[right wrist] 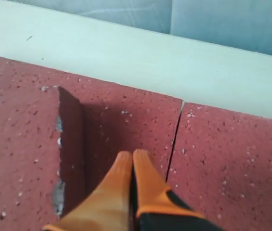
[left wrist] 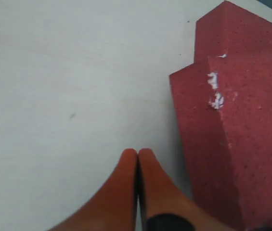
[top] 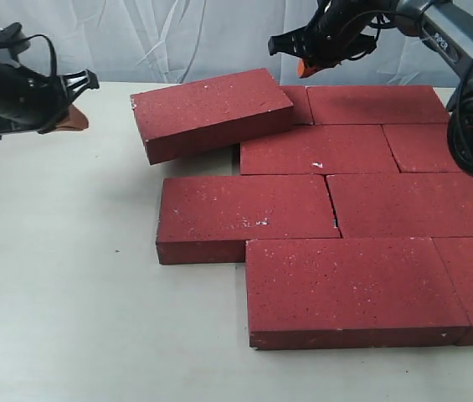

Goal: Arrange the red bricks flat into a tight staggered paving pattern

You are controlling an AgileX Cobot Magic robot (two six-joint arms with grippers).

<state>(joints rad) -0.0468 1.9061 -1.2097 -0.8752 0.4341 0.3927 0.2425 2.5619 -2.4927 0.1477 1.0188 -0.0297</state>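
Several red bricks (top: 328, 218) lie flat in staggered rows on the white table (top: 60, 276). One more red brick (top: 211, 111) rests tilted, its right end propped on the back-row bricks (right wrist: 126, 110) and its left end down by the table. That brick's corner (left wrist: 237, 144) shows in the left wrist view. My left gripper (top: 70, 119) (left wrist: 137, 152) hovers shut and empty left of the tilted brick. My right gripper (top: 305, 67) (right wrist: 133, 153) hangs shut and empty above the back row, just right of the tilted brick's raised end (right wrist: 20, 144).
A pale blue backdrop (top: 177, 33) closes off the table's far edge. Bare white table lies left of and in front of the bricks. The paved bricks run out of view at the right edge.
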